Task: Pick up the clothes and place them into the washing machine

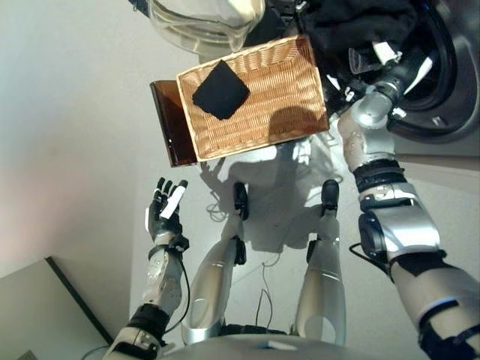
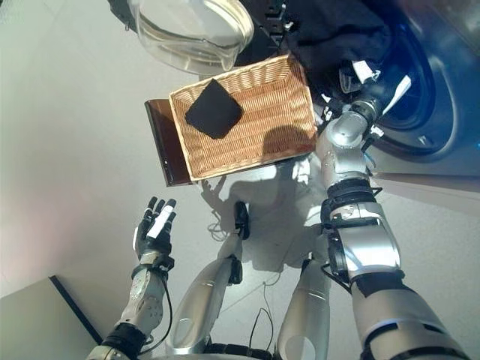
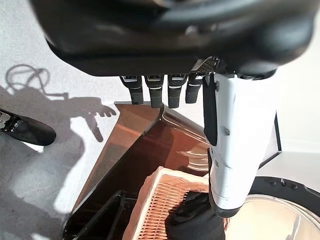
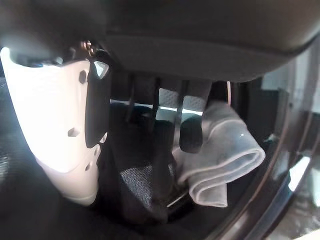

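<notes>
A folded black cloth (image 1: 221, 88) lies in the shallow wicker basket (image 1: 300, 112) on the dark brown box (image 1: 169, 124). My right hand (image 1: 381, 54) reaches into the mouth of the washing machine (image 1: 450, 90), among dark clothes (image 1: 360, 26) piled there. In the right wrist view its fingers (image 4: 192, 135) curl toward the white-covered thumb (image 4: 55, 125) with a dark garment (image 4: 135, 185) between them. A pale cloth (image 4: 225, 155) lies just past the fingers inside the drum. My left hand (image 1: 166, 210) is open and empty, low over the floor in front of the box.
The machine's round glass door (image 1: 202, 22) stands open above the basket's far edge. A dark-edged grey panel (image 1: 45, 300) lies at the lower left of the pale floor.
</notes>
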Robot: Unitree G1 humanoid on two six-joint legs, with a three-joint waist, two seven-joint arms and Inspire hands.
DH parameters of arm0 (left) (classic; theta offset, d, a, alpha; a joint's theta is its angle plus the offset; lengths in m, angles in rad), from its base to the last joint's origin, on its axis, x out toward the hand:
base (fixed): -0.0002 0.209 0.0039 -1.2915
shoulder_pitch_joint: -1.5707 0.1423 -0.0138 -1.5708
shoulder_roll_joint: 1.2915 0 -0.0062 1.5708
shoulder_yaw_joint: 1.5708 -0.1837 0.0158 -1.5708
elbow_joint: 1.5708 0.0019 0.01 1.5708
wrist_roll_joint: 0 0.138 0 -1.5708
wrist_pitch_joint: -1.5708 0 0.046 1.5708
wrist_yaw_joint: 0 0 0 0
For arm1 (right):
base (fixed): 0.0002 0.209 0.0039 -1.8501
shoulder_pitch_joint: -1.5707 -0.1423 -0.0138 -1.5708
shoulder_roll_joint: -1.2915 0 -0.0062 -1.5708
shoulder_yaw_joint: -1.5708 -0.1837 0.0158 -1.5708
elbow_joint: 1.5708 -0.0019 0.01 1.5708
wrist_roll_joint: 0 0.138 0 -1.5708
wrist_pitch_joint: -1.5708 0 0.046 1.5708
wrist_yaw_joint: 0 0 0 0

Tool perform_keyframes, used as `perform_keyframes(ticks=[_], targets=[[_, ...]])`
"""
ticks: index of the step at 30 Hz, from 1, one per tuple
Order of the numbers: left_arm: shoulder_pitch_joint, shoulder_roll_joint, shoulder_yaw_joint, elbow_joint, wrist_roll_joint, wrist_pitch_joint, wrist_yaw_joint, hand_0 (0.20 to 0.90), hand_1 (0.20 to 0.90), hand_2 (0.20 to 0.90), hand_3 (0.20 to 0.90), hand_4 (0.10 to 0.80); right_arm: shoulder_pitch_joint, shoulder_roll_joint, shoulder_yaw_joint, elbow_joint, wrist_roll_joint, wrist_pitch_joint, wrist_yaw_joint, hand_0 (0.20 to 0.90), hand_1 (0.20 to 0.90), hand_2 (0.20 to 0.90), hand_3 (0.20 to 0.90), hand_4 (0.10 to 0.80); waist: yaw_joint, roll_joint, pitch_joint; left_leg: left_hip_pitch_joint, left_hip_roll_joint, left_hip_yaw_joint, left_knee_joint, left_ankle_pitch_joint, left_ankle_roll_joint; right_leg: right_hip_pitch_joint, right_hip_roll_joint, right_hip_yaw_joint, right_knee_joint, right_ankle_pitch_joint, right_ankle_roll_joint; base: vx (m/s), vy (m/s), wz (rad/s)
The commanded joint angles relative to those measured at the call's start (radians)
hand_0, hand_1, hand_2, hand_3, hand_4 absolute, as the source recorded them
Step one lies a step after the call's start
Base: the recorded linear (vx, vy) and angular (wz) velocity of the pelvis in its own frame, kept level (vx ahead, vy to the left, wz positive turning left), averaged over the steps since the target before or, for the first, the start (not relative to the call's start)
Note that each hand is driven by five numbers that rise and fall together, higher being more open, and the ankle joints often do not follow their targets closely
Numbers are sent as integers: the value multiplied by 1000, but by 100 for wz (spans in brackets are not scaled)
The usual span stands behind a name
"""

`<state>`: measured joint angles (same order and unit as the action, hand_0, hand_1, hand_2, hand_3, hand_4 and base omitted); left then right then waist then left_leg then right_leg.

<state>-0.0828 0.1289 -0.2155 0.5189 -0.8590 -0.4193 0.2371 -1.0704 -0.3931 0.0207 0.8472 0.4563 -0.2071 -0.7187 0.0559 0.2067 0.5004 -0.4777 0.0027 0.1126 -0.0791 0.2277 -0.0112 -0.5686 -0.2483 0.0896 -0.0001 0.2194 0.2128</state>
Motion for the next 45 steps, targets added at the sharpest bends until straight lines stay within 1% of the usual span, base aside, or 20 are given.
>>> perform_keyframes(ticks=[1, 2, 7, 18, 20, 24, 29, 38, 45], targets=[[25, 22, -38, -40, -16, -42, -13, 900, 900, 900, 900, 800, -185, -92, 32, -5, 75, -161, 21, 200, 200, 200, 200, 300, 0, 108, -32, 42, -22, 11, -1, -88, -70, 9, 25, -5, 136, -178, -46, 0, 0, 0], [25, 22, -39, -40, -16, -42, -13, 900, 900, 900, 900, 800, -186, -93, 33, -3, 77, -163, 23, 200, 200, 200, 200, 300, 1, 108, -33, 42, -22, 11, -1, -89, -70, 9, 25, -4, 136, -178, -46, 0, 0, 0], [24, 21, -46, -36, -28, -37, -19, 900, 900, 900, 900, 800, -210, -86, 12, 83, 226, -187, 78, 200, 200, 200, 200, 300, 2, 114, -44, 47, -20, 14, -5, -94, -69, 8, 27, 0, 134, -181, -48, 0, 0, 0], [16, 22, -69, -65, -73, -24, -31, 900, 900, 900, 900, 800, -267, -73, -35, 210, 553, -234, 202, 200, 200, 200, 200, 300, -1, 117, -41, 41, -19, 21, -8, -99, -70, -10, 33, 6, 140, -185, -53, 4, -2, -1], [15, 22, -69, -65, -71, -18, -34, 900, 900, 900, 900, 800, -276, -74, -32, 222, 577, -234, 217, 200, 200, 200, 200, 300, 0, 116, -39, 41, -19, 23, -8, -98, -71, -11, 34, 6, 140, -184, -54, 0, 0, 0], [10, 21, -73, -51, -81, -14, -43, 900, 900, 900, 900, 800, -318, -113, -52, 276, 704, -240, 270, 200, 200, 200, 200, 300, 7, 123, -47, 36, -19, 16, -8, -97, -73, -13, 34, 7, 141, -186, -54, 0, 0, 0], [12, 23, -83, -48, -87, -11, -52, 900, 900, 900, 900, 800, -372, -162, -51, 311, 778, -251, 298, 200, 200, 200, 200, 300, 13, 129, -57, 38, -19, 13, -8, -98, -75, -14, 34, 6, 147, -192, -54, 0, 0, 0], [17, 29, -103, -21, -86, -1, -66, 900, 900, 900, 900, 800, -494, -242, -27, 338, 867, -286, 309, 200, 200, 200, 200, 300, 32, 141, -91, 42, -24, 7, -8, -98, -80, -5, 31, 0, 148, -198, -51, 0, 0, 0], [34, 35, -105, -34, -92, -6, -77, 900, 900, 900, 900, 800, -528, -309, -30, 298, 903, -336, 309, 200, 200, 200, 200, 300, 42, 150, -118, 52, -28, -6, -8, -99, -82, 15, 25, -10, 142, -202, -48, 0, 0, 0]])
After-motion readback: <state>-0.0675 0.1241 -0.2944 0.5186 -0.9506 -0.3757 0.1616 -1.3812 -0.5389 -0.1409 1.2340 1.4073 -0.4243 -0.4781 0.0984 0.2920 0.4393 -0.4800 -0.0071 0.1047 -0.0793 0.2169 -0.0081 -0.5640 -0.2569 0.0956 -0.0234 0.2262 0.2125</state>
